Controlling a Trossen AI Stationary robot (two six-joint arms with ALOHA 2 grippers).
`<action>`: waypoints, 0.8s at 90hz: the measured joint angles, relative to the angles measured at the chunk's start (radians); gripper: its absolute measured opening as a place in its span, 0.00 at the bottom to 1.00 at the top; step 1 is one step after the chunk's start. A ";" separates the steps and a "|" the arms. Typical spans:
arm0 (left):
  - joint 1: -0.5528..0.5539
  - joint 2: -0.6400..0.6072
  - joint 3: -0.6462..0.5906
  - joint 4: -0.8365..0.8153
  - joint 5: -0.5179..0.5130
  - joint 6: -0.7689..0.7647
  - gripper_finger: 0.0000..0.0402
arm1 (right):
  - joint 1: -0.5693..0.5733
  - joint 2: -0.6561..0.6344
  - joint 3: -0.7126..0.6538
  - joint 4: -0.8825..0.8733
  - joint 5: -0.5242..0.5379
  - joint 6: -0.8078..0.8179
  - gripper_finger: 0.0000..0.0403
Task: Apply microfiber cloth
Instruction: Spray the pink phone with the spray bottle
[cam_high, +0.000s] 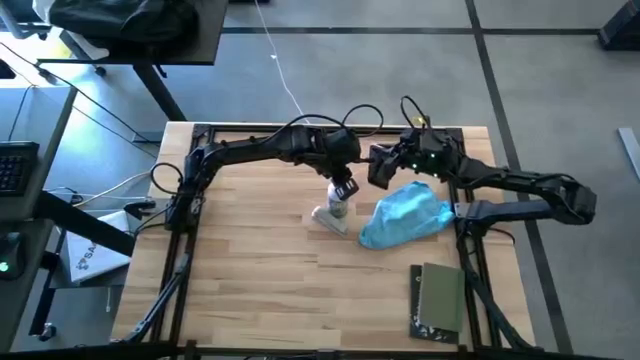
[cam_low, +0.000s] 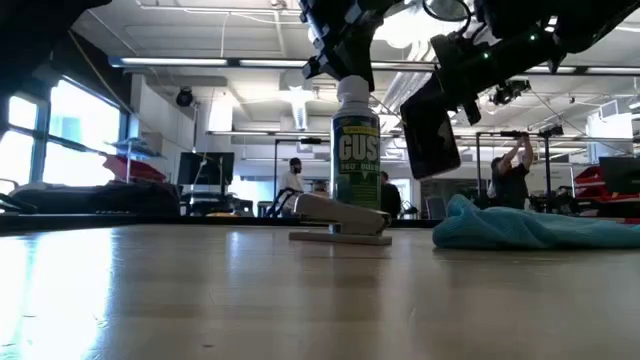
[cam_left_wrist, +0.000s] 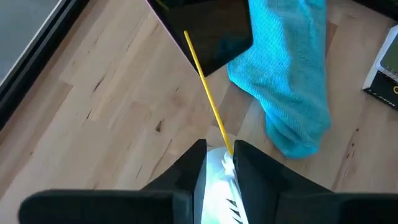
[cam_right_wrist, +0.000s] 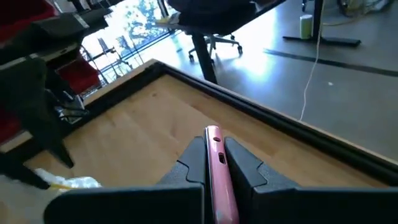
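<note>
Overhead view: microfiber cloth (cam_high: 405, 215), crumpled turquoise heap, lies on the wooden table (cam_high: 250, 270) just right of the bottle (cam_high: 339, 205).
Low view: bottle upright, green label.
Left gripper (cam_left_wrist: 219, 163): clamped on the bottle's white top.
Right gripper (cam_right_wrist: 214, 152): pinching a flat pink-edged slab.

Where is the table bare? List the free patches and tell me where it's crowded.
Free: the table left of the bottle, and the front strip left of the book. Crowded: rear centre, where left gripper, right gripper with its dark slab, bottle and cloth bunch.
</note>
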 joint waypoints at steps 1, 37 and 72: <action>0.000 0.000 0.000 0.000 0.000 0.000 0.15 | 0.002 0.000 0.000 0.002 0.003 -0.002 0.00; 0.000 0.000 0.000 0.002 -0.001 0.001 0.15 | -0.028 -0.089 0.000 0.007 0.079 -0.048 0.00; -0.001 0.001 -0.001 0.004 -0.001 0.001 0.15 | -0.018 0.081 0.000 -0.038 0.023 0.073 0.00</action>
